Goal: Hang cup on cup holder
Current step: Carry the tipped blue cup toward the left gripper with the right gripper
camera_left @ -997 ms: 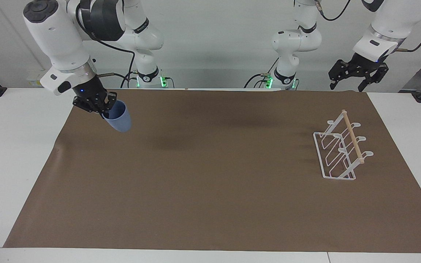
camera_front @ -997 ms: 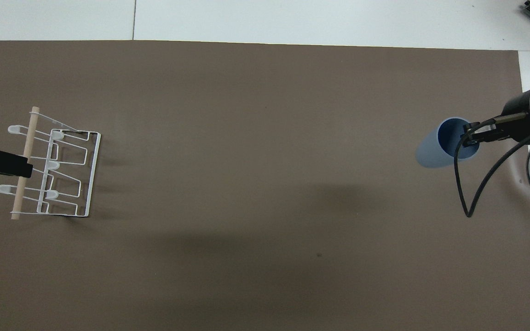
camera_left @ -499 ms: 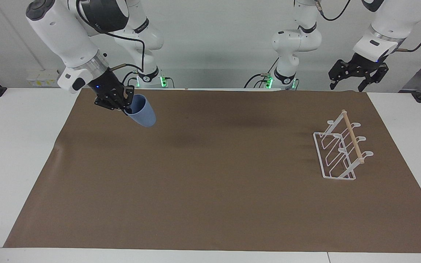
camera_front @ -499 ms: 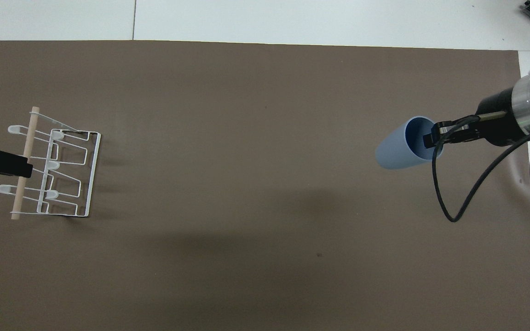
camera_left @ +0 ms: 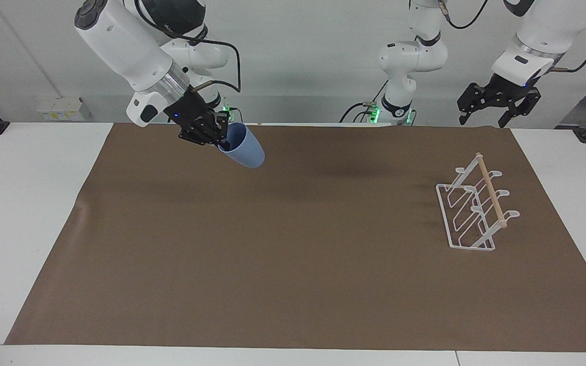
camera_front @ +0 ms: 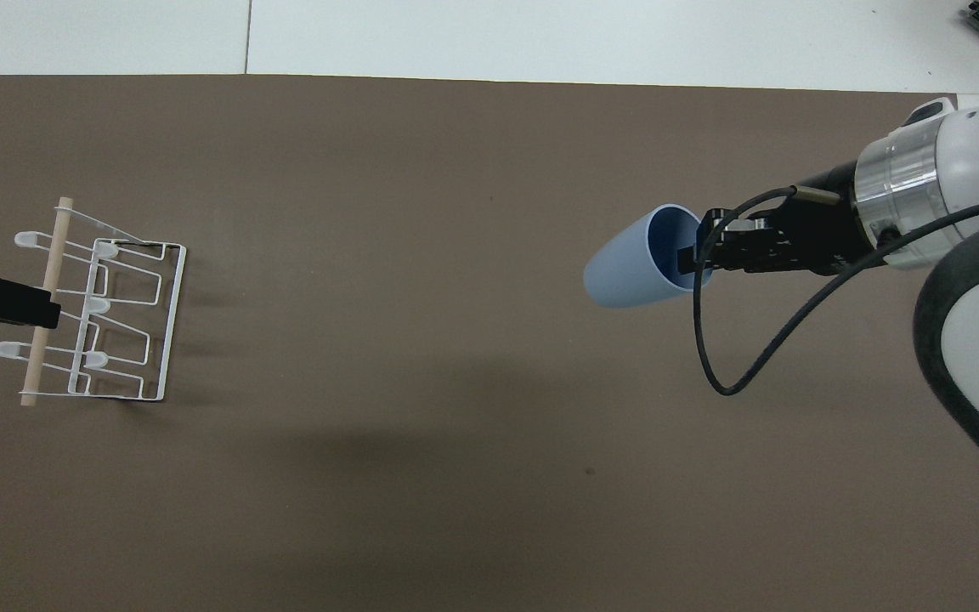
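Observation:
The light-blue cup (camera_left: 244,148) is up in the air, tilted with its base pointing toward the left arm's end of the table. My right gripper (camera_left: 221,138) is shut on its rim, one finger inside the cup. It also shows in the overhead view, cup (camera_front: 630,274) and right gripper (camera_front: 693,255). The white wire cup holder (camera_left: 476,208) with a wooden dowel stands on the mat at the left arm's end; it bears no cup (camera_front: 99,310). My left gripper (camera_left: 482,122) waits open in the air, above the table's edge by the holder.
A brown mat (camera_left: 293,254) covers most of the white table (camera_left: 28,203). A black cable (camera_front: 736,374) loops down from the right wrist. Nothing stands on the mat between cup and holder.
My right gripper has carried the cup up and across the mat toward the left arm's end. The left arm and the holder have not moved.

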